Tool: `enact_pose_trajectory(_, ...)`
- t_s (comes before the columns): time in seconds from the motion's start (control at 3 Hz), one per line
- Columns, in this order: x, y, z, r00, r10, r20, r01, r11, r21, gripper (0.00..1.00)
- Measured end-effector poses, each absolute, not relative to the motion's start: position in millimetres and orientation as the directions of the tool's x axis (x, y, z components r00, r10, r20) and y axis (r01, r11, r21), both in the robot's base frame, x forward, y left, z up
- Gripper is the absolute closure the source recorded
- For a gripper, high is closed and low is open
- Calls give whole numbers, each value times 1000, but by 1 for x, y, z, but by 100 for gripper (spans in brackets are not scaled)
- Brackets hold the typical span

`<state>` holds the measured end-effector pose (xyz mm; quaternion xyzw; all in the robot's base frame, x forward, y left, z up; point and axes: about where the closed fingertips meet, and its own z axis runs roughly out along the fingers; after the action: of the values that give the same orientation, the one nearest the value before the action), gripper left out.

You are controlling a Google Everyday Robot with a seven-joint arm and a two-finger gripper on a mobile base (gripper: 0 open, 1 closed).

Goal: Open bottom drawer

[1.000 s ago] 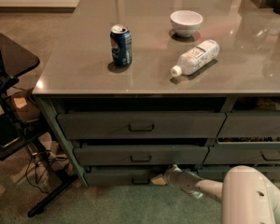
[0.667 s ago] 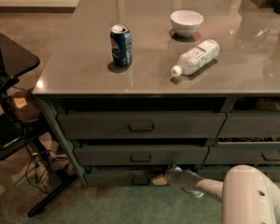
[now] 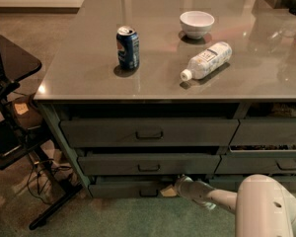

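Note:
The bottom drawer (image 3: 126,187) is the lowest dark grey-green front of the left stack, just above the floor, with a small dark centre pull (image 3: 148,192). It stands slightly out from the cabinet. My gripper (image 3: 171,188) reaches in low from the right on a white arm (image 3: 266,206). It sits right beside the pull, at the drawer's right part. The drawer's inside is hidden.
Two taller drawer fronts (image 3: 148,131) (image 3: 149,164) sit above it, and a neighbouring stack (image 3: 271,132) is to the right. On the grey countertop (image 3: 79,68) stand a blue can (image 3: 128,47), a white bowl (image 3: 197,23) and a lying plastic bottle (image 3: 206,60). A black stand with cables (image 3: 19,147) is at left.

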<state>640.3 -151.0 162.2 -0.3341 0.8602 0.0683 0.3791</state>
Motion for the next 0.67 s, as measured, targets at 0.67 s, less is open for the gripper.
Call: enact_pose_trajectory(0.67,635,-156,167,-493,-522,-696,-621,771,-138,100)
